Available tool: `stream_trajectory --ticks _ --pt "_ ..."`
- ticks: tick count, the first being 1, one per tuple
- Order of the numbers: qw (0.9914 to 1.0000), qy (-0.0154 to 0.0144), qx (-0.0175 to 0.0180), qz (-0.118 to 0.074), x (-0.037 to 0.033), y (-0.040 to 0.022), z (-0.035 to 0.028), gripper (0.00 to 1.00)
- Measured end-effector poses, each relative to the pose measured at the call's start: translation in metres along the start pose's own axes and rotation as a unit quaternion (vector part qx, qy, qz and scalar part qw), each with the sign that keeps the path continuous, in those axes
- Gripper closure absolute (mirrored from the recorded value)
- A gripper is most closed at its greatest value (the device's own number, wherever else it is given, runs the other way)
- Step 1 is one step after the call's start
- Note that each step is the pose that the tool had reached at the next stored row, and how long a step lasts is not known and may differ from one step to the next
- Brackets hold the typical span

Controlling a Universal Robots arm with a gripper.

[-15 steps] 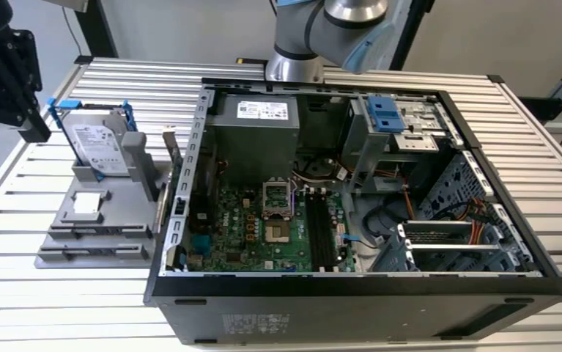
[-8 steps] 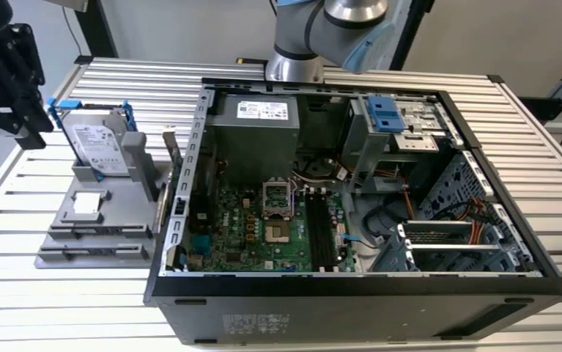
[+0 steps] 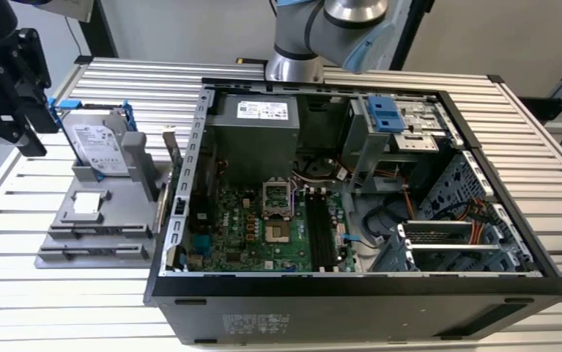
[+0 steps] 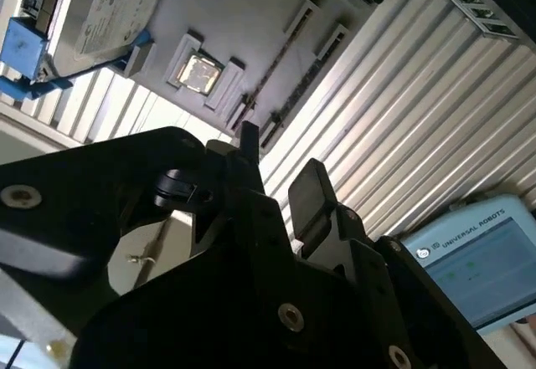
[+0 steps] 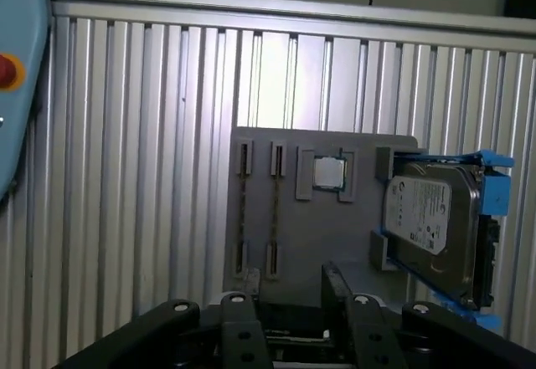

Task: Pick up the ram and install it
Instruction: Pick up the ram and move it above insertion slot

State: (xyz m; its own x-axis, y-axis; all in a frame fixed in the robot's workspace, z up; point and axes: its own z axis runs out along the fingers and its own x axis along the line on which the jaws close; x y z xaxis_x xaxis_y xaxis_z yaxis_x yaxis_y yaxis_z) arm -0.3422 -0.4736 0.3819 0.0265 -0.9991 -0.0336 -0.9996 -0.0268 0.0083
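Ram [image 5: 275, 218] lies on gray holder [image 5: 335, 235], chip [image 5: 327, 172] and hard drive [image 5: 427, 218] alongside.

Ribbed satin metal on the bench [image 5: 151, 135]; matt grey plastic on the tray [image 5: 318, 235]; shiny silver metal on the hard drive [image 5: 427, 218], blue plastic frame [image 5: 496, 187]; matt black claw [image 4: 280, 164].

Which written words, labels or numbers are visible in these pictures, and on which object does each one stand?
Hard drive: white label, print too small to read.
Power supply: white sticker, print too small to read.
Computer case: pale label on its outer wall, blurred.
Teach pendant: a maker's name in capitals beside the screen; the screen's own text is blurred.
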Motion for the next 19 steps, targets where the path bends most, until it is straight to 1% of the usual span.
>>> stream_trajectory --ticks 1,13,16,19 --pt "1.00000 0.0000 0.0002 0.003 0.0001 0.0000 0.0018 0.00" --pt "0.99999 0.0005 0.0006 0.005 0.0020 -0.0001 0.0236 0.00" --pt "0.99998 0.0004 0.0006 0.006 0.0045 0.0000 0.0290 0.00" --pt "0.99998 0.0005 0.0006 0.006 0.0085 0.0000 0.0342 0.00"
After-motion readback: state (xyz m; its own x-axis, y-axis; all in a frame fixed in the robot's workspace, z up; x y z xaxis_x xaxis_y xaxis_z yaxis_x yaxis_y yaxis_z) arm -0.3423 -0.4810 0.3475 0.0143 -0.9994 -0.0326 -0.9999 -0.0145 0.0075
